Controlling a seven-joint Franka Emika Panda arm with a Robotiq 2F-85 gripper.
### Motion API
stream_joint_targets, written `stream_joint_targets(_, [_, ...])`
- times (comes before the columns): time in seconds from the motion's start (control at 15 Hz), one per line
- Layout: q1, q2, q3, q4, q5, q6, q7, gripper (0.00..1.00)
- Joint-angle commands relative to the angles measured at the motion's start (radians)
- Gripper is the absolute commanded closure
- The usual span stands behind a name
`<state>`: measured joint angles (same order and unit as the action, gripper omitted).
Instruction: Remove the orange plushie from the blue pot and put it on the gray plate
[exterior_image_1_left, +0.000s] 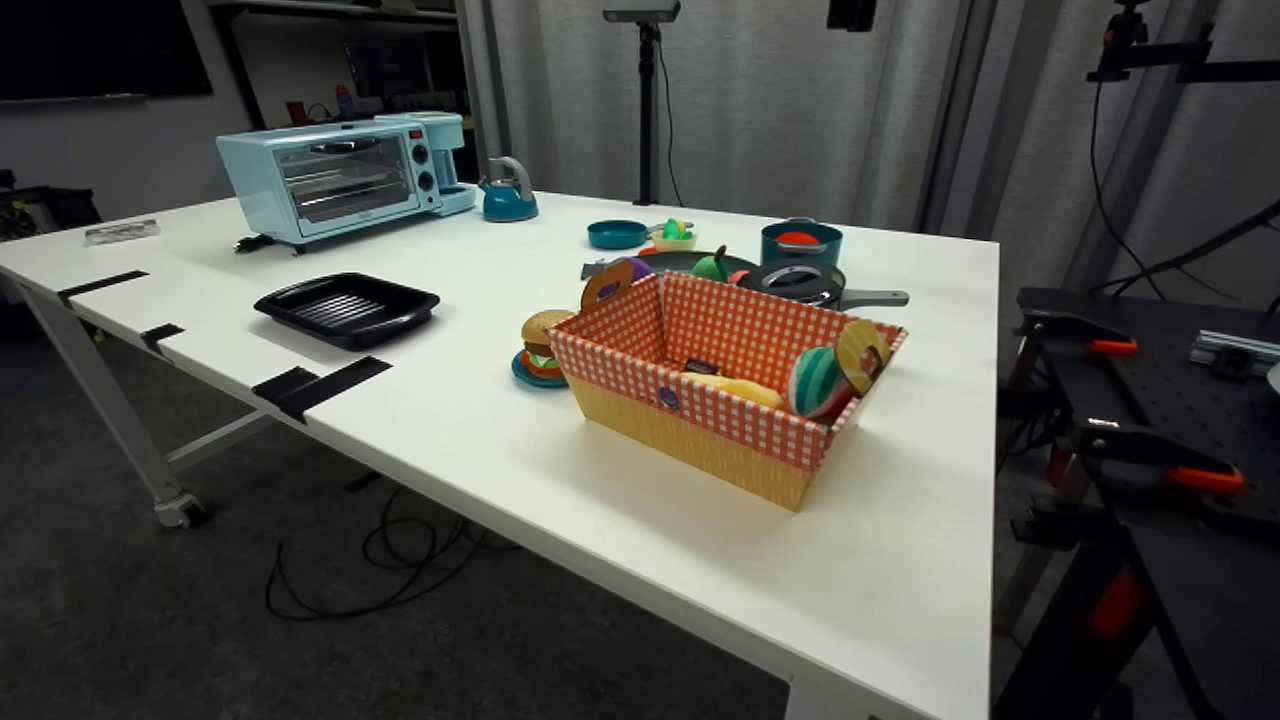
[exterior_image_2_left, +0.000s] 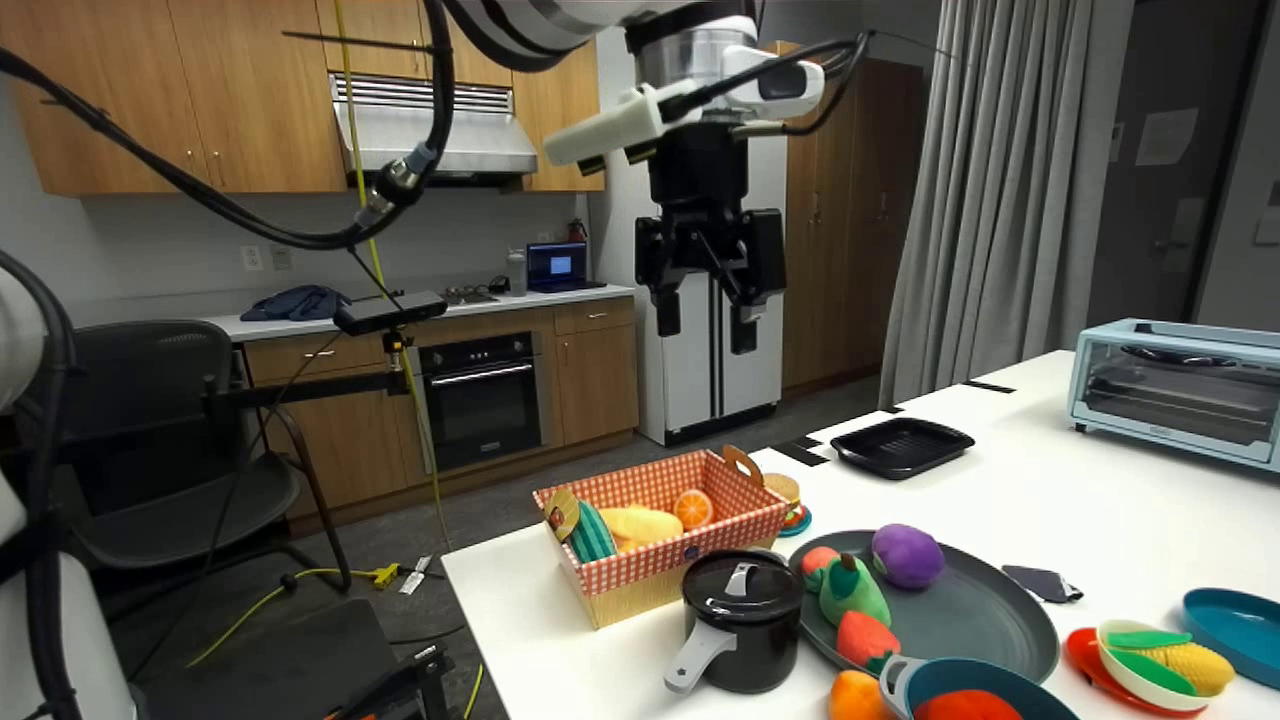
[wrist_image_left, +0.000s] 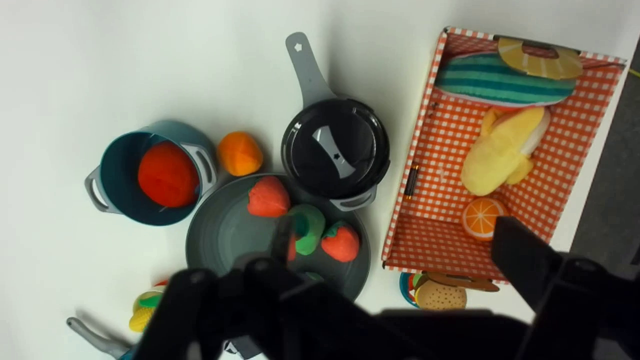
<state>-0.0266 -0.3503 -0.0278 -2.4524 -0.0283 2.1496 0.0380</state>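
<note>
The orange-red roundish plushie (wrist_image_left: 168, 174) sits inside the blue-teal pot (wrist_image_left: 182, 131) with grey loop handles. Plushie (exterior_image_1_left: 798, 239) (exterior_image_2_left: 968, 706) and pot (exterior_image_1_left: 800, 259) (exterior_image_2_left: 1012, 682) show in both exterior views; an exterior view cuts the pot off at its bottom edge. The round dark gray plate (wrist_image_left: 220, 227) lies beside the pot, holding several soft toy fruits and vegetables; it also shows in an exterior view (exterior_image_2_left: 985, 615). My gripper (exterior_image_2_left: 706, 325) is open and empty, high above the table. In the wrist view its fingers (wrist_image_left: 395, 239) are wide apart, over the plate and basket.
A black lidded pot (wrist_image_left: 335, 150) stands between plate and checked basket (wrist_image_left: 440, 245) of toys. A smaller orange toy (wrist_image_left: 240, 153) lies beside the blue pot. A burger (wrist_image_left: 442, 295), black tray (exterior_image_1_left: 345, 308), teal pan (exterior_image_1_left: 617, 234), kettle (exterior_image_1_left: 509, 200) and toaster oven (exterior_image_1_left: 340, 175) stand around.
</note>
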Motion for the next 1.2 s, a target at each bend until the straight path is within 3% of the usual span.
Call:
stream_joint_targets(0.0, [-0.027, 0.107, -0.030, 0.040, 0.029, 0.095, 0.019, 0.00])
stream_joint_targets(0.47, [-0.048, 0.296, -0.067, 0.083, 0.036, 0.277, 0.023, 0.00])
stream_joint_targets(1.13, [-0.099, 0.379, -0.114, 0.071, 0.097, 0.365, 0.100, 0.00])
